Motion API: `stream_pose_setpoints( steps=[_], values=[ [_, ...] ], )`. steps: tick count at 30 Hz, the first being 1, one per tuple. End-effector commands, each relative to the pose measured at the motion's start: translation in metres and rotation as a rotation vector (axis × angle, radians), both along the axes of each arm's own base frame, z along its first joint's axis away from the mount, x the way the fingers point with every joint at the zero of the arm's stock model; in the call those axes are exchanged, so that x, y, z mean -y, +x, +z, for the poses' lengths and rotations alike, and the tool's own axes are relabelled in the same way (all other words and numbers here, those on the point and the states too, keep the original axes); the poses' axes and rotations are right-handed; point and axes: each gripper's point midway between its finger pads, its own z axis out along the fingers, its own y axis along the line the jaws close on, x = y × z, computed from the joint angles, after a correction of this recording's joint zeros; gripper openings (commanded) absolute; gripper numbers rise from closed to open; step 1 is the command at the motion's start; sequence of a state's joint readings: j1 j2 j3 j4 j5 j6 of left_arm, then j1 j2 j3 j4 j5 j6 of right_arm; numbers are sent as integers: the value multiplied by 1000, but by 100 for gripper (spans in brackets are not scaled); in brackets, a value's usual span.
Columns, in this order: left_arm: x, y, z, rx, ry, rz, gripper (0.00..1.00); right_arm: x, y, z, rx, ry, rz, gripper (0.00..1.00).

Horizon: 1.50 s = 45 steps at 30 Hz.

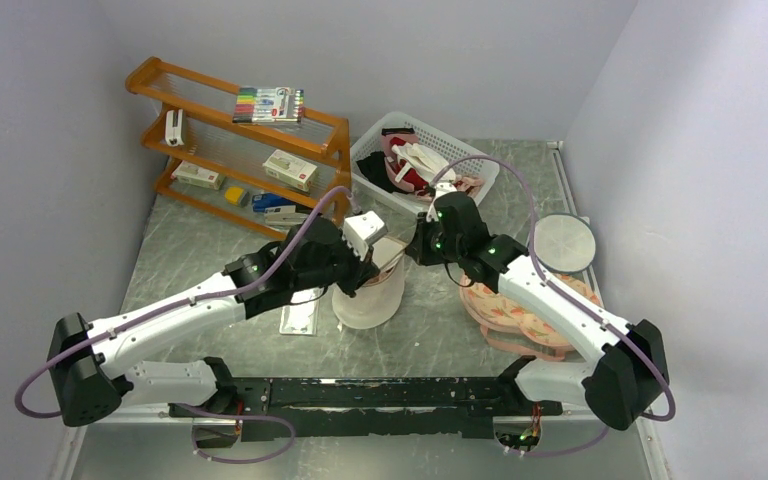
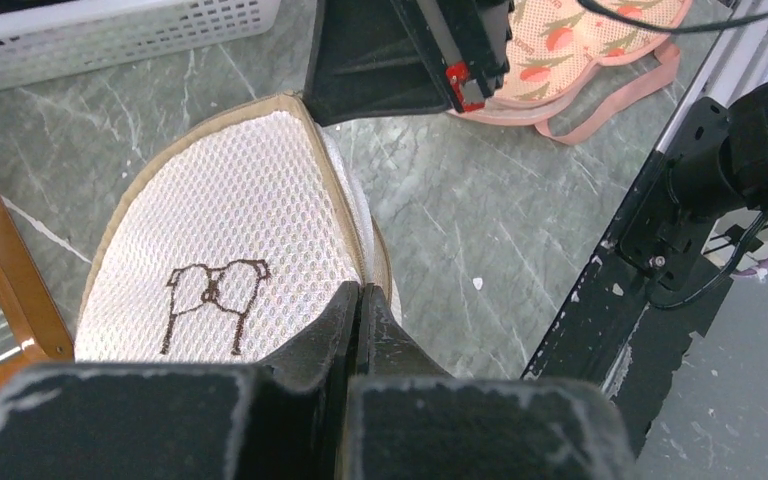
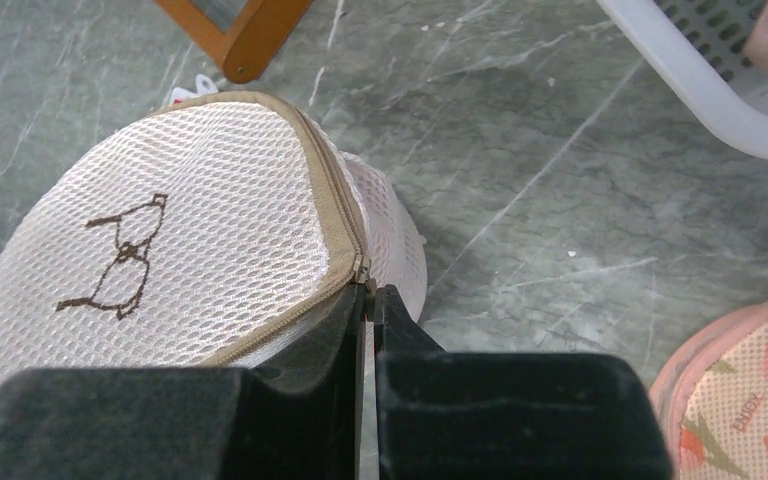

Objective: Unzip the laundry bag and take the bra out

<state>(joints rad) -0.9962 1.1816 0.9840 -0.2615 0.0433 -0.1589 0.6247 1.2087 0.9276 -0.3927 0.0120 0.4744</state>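
Looking down on a grey marbled desk filling the middle of the top view, with a wooden rack upper left and a white basket upper centre. Dead centre: the laundry bag, cream mesh, propped up rather than lying flat, pinned between both arms. Hard to say whether resting on the desk or just lifted off it. Peach patterned pads right of centre, not part of the job.

Left claw clamped fully shut on the bag's beige rim, bottom middle of the left wrist view, nothing else in it. Right claw pinched just as tight at bottom centre of its own view, right at the end of the zip. Probably on the pull, but can't actually see a tab between the pads. Little dark spectacles emblem at left of that view.

Seems partly unzipped from here, so guessing some unzipping done already. To do it well:
- Use the left side as a firm anchor on the rim.
- Drag the right one along the curve of the zip, not straight out.
- Hold the mesh taut between the two to stop the slider bunching fabric.
- Go slow, easy to slip off something that small.

No bra visible through the mesh.
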Motion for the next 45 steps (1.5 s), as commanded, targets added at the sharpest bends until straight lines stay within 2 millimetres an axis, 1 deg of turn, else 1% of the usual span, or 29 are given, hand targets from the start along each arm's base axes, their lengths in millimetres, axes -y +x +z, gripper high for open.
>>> stream_pose_setpoints(
  steps=[1, 3, 4, 5, 7, 10, 11, 13, 14, 16, 18, 21, 26, 29, 31, 33, 36, 37, 38, 45],
  values=[
    [-10, -16, 5, -58, -40, 10, 7, 7, 8, 15, 47, -3, 33, 0],
    [-12, -20, -1, -92, -34, 13, 7, -2, -4, 23, 56, 58, 94, 0],
    [-11, -22, -3, -108, -34, 12, 8, -5, -11, 27, 53, 86, 122, 0],
    [-11, -24, -2, -124, -39, 10, 11, -8, -18, 30, 49, 114, 148, 0],
    [-8, -25, 0, -149, -49, 20, 22, -15, -32, 36, 42, 177, 196, 0],
    [-2, -20, 13, -165, -72, 44, 39, -23, -50, 44, 33, 264, 262, 0],
    [0, -18, 17, -164, -74, 45, 46, -26, -55, 45, 26, 287, 279, 0],
    [7, -16, 24, -163, -86, 35, 54, -30, -62, 50, 14, 322, 314, 0],
    [11, -15, 26, -164, -89, 29, 60, -32, -64, 52, 9, 332, 323, 0],
    [17, -12, 30, -161, -96, 26, 65, -34, -66, 56, 6, 343, 332, 0],
    [21, -8, 30, -158, -94, 34, 66, -35, -67, 62, 14, 358, 339, 0],
    [24, -2, 23, -165, -71, 49, 65, -36, -67, 67, 23, 372, 340, 0],
    [22, 1, 9, -172, -23, 67, 57, -39, -69, 65, 9, 385, 348, 0],
    [18, 3, 3, -164, -2, 84, 45, -39, -70, 63, 4, 386, 350, 0],
    [15, 6, 3, -155, 9, 97, 35, -38, -69, 61, 4, 378, 348, 0],
    [12, 7, 5, -146, 12, 113, 24, -36, -67, 57, 5, 355, 340, 0],
    [9, 9, 11, -126, -2, 122, 12, -29, -61, 48, 7, 294, 312, 0],
    [7, 9, 13, -117, -6, 124, 8, -25, -56, 43, 6, 258, 285, 0],
    [6, 9, 16, -112, -13, 126, 7, -20, -52, 38, 0, 221, 260, 0],
    [0, 6, 22, -99, -23, 129, 7, 10, -14, 23, 43, 26, 90, 0]
  ],
)
